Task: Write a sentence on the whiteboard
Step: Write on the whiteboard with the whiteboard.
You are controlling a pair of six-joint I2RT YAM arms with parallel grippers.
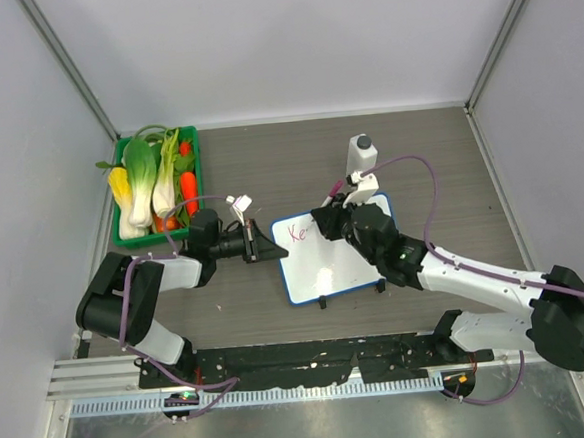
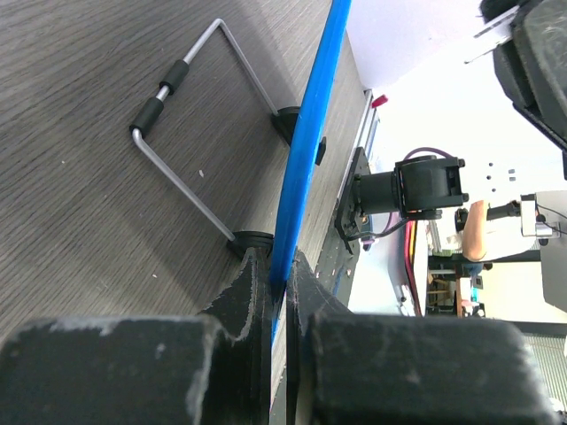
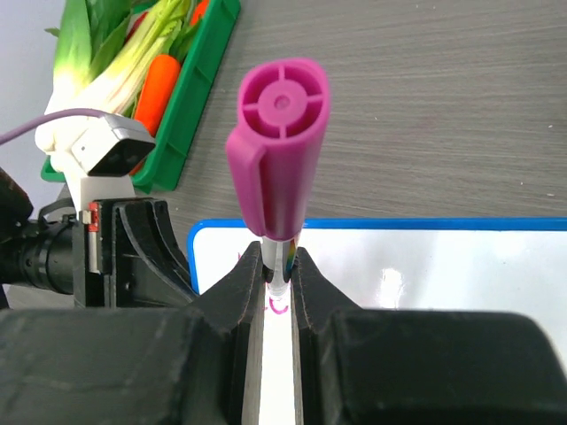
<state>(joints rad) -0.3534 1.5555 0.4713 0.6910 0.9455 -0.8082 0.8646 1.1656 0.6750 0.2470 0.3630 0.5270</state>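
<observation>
The whiteboard (image 1: pixel 340 261), white with a thin blue rim, is propped at a slant on the table in front of both arms. My left gripper (image 1: pixel 265 247) is shut on its left edge; in the left wrist view the blue rim (image 2: pixel 310 142) runs between the closed jaws (image 2: pixel 282 261). My right gripper (image 1: pixel 328 219) is shut on a pink marker (image 3: pixel 277 142), held upright with its tip down on the whiteboard (image 3: pixel 425 266). The sentence (image 1: pixel 299 233) is a few pink-red strokes at the board's upper left. One stroke (image 3: pixel 279 307) shows just below the marker tip, between the fingers.
A green tray (image 1: pixel 194 186) of toy vegetables stands at the back left. A white bottle with a dark cap (image 1: pixel 361 157) stands just behind the board. A bent wire stand (image 2: pixel 177 150) lies under the board. White walls enclose the table.
</observation>
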